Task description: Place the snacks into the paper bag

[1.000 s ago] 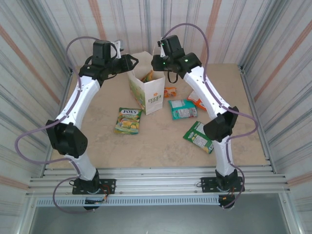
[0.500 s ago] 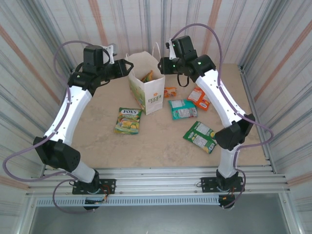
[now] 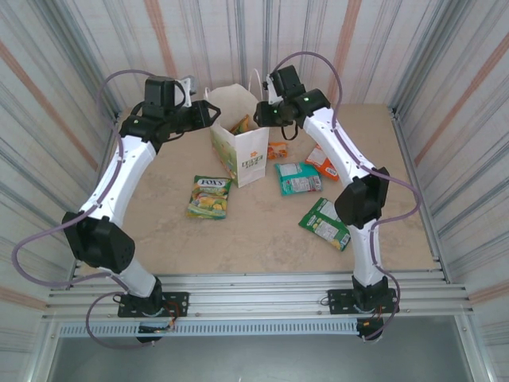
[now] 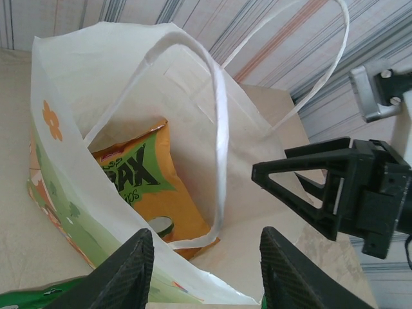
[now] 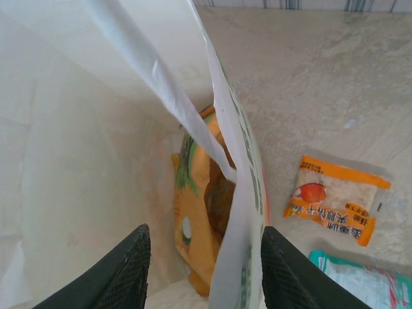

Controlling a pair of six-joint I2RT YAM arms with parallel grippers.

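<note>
- Straddling the rim of the paper bag [image 3: 248, 159] from opposite sides, the left gripper [image 3: 208, 112] and the right gripper [image 3: 259, 116] each stand with jaws partway apart around a side wall, and neither looks pinched on it.
- The Krax packet [image 4: 145, 183] stands inside the bag. The FOX'S packet [image 3: 209, 196], teal packet [image 3: 297, 178], dark green packet [image 3: 326, 224], small orange packet [image 3: 277, 150] and orange-white packet [image 3: 322, 163] lie on the table [image 3: 254, 239].
- The bag is tall and probably light, so a sideways drag from either finger could tip it or crumple a wall and narrow the mouth.
- The twisted handle [image 4: 219, 129] loops across the opening, so a finger lifting out carelessly could snag it and haul the bag along.
- Straight up looks free. The corrugated wall [image 3: 238, 40] stands well behind both wrists, which leaves clear room to retreat backward.
- The small orange packet lies just beside the bag's right wall, below the right gripper.
- The widest bare surface is the table's near half, around the FOX'S packet.
</note>
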